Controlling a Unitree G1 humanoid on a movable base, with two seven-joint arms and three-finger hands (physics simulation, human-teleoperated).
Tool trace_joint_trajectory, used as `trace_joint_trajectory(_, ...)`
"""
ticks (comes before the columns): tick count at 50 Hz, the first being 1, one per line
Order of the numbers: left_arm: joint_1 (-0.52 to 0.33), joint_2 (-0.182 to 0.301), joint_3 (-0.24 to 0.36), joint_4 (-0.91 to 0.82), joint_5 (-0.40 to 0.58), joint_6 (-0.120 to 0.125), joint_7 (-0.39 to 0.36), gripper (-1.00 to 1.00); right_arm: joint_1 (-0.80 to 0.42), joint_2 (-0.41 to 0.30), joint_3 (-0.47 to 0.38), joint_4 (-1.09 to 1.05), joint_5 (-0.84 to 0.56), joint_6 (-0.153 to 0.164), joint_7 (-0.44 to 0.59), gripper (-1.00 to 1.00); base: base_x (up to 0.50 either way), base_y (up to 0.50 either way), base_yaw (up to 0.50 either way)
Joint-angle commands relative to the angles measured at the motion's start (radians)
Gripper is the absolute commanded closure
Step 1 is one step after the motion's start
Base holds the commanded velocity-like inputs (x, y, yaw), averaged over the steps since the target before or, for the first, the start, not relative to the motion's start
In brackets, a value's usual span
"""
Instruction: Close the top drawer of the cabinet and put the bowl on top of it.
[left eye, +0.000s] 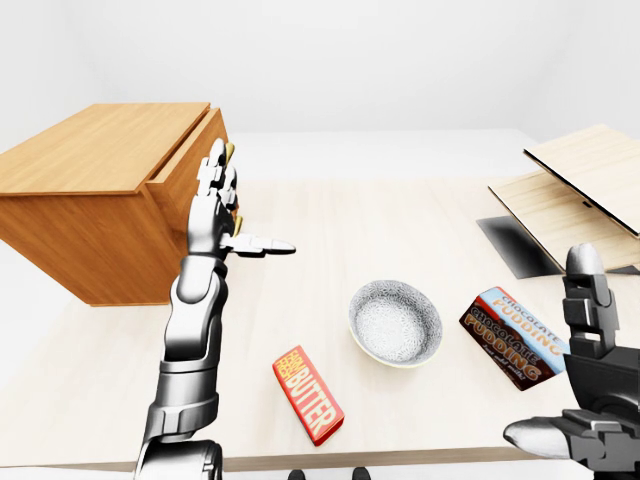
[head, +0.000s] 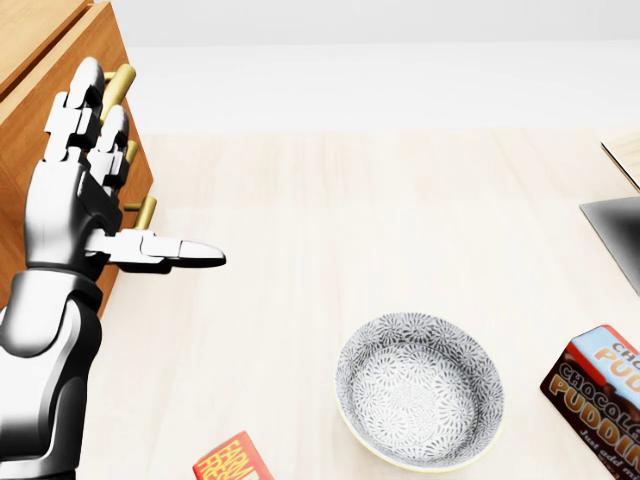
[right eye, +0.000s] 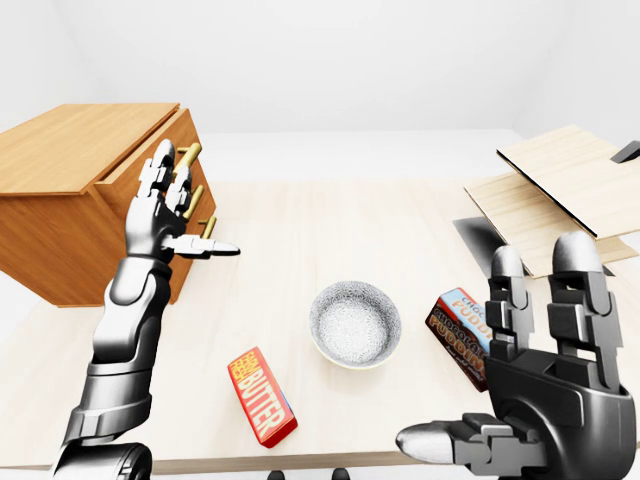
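Observation:
The wooden cabinet (left eye: 100, 150) stands at the left of the table, its top drawer (left eye: 190, 155) pulled out a little past the drawers below. Brass handles (head: 118, 85) line the drawer fronts. My left hand (left eye: 240, 205) is open and upright just before those fronts, fingers pointing up beside the handles and thumb stretched to the right. The patterned grey bowl (head: 420, 388) sits empty on the table, low and right of centre in the head view. My right hand (right eye: 490, 370) is open at the lower right of the right-eye view, holding nothing.
A red butter box (left eye: 308, 393) lies left of the bowl near the table's bottom edge. A chocolate pudding box (left eye: 512, 335) lies to the bowl's right. Light wooden boards (left eye: 570, 190) and a dark panel (left eye: 515, 245) occupy the right side.

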Motion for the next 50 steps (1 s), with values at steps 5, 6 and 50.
trace_joint_trajectory(5, -0.074, 0.034, 0.032, 0.153, -0.038, 0.0, 0.02, -1.0, -0.006, -0.015, -0.035, -0.007, 0.038, 0.0, -0.013, -1.0, 0.0, 0.0, 0.0)
trace_joint_trajectory(6, -0.077, 0.038, 0.033, 0.157, -0.045, 0.0, 0.021, -1.0, -0.003, -0.017, -0.038, -0.007, 0.044, 0.0, -0.014, -1.0, 0.0, 0.0, 0.0)
trace_joint_trajectory(50, -0.203, 0.13, 0.062, 0.488, -0.102, 0.0, 0.07, -1.0, 0.0, 0.011, -0.038, -0.007, 0.035, 0.0, 0.016, -1.0, 0.0, 0.0, 0.0)
